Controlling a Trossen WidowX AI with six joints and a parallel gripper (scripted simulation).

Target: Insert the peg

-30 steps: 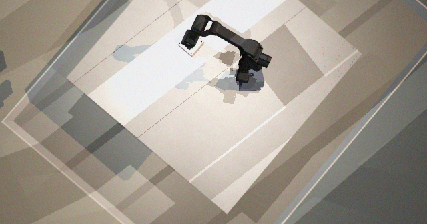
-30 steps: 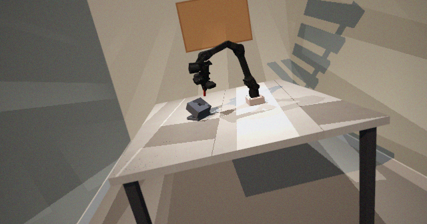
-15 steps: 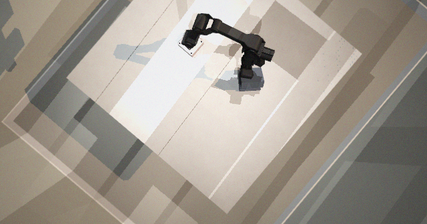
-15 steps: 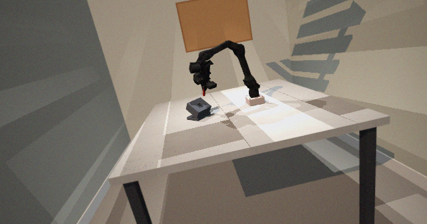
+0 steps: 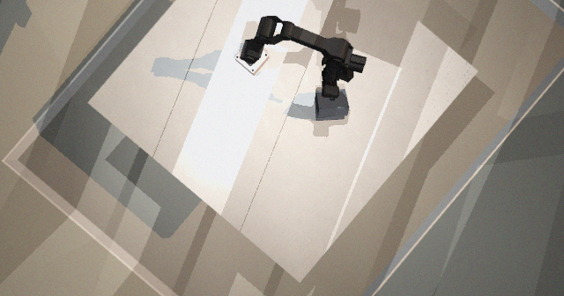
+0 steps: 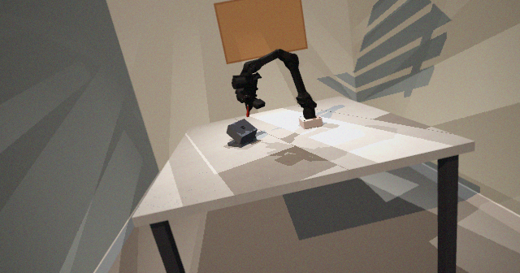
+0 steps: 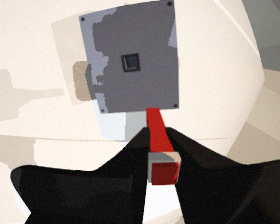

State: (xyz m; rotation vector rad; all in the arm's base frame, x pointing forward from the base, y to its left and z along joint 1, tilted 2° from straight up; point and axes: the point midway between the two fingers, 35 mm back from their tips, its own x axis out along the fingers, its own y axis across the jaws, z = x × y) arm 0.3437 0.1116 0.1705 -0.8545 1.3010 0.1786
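A red peg with flat sides point(image 7: 158, 131) point(image 6: 248, 110) is held in my gripper point(image 7: 156, 132) point(image 6: 248, 106), which is shut on it. The peg's far end points toward the panel and is in the air, outside the hole. The dark grey sloped panel point(image 7: 151, 87) point(image 6: 240, 134) point(image 5: 332, 109) stands on the table. Its square hole point(image 7: 131, 62) point(image 6: 243, 127) shows in its face, ahead and a little left of the peg's end in the wrist view. In the top view the arm hides the peg.
The arm's pale base plate point(image 6: 311, 123) point(image 5: 254, 69) stands on the table point(image 6: 260, 184) point(image 5: 282, 190), apart from the panel. Patches of light and shadow cross the table top. An orange board point(image 6: 262, 25) hangs on the wall behind.
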